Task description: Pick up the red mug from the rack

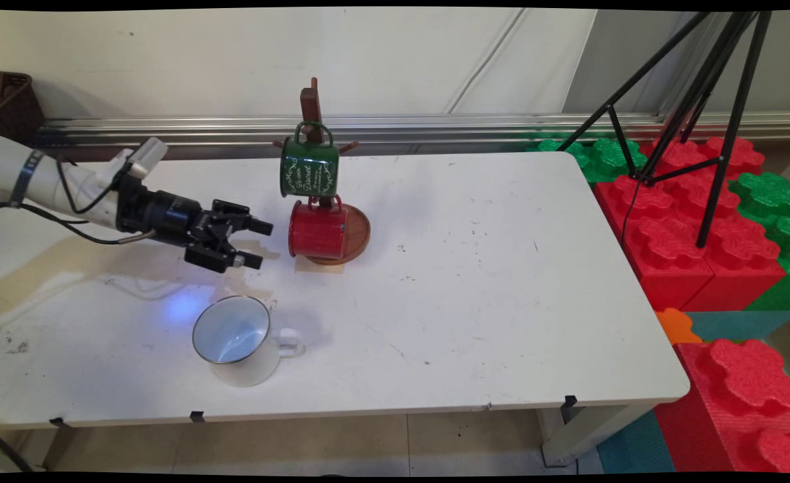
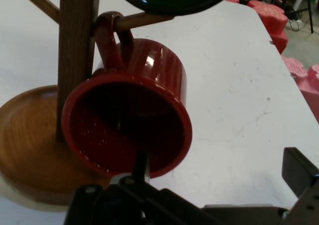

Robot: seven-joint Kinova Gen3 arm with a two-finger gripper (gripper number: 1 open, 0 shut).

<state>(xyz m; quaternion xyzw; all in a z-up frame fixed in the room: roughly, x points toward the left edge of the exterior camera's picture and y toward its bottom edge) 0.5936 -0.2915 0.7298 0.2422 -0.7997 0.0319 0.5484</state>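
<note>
1. Reaching in from the left of the main view, the white arm holds its black gripper [image 1: 255, 243] level above the white table [image 1: 475, 295], with its tips pointing at a red mug [image 1: 317, 230].
2. The gripper's two fingers stand apart, one above the other in the main view, and nothing is between them. They are near the red mug's open mouth but do not touch it.
3. In the hand view, one finger [image 2: 139, 167] rises in front of the red mug's [image 2: 130, 112] lower rim, and the other finger sits far off at the right edge.
4. The red mug hangs by its handle from a low peg of a wooden mug stand [image 1: 315, 137], mouth turned toward the gripper, just over the stand's round base.
5. A green mug [image 1: 309, 166] with pale lettering hangs from a higher peg of the same stand, directly above the red one.
6. A white mug [image 1: 237, 339] stands upright on the table nearer the camera, below the gripper and well apart from the stand, with its handle pointing right.
7. As things lie, two mugs are on the stand, one is on the table, and the gripper has hold of none.
8. Red and green foam blocks [image 1: 697, 221] and a black tripod [image 1: 697, 100] stand beyond the table's right end.
</note>
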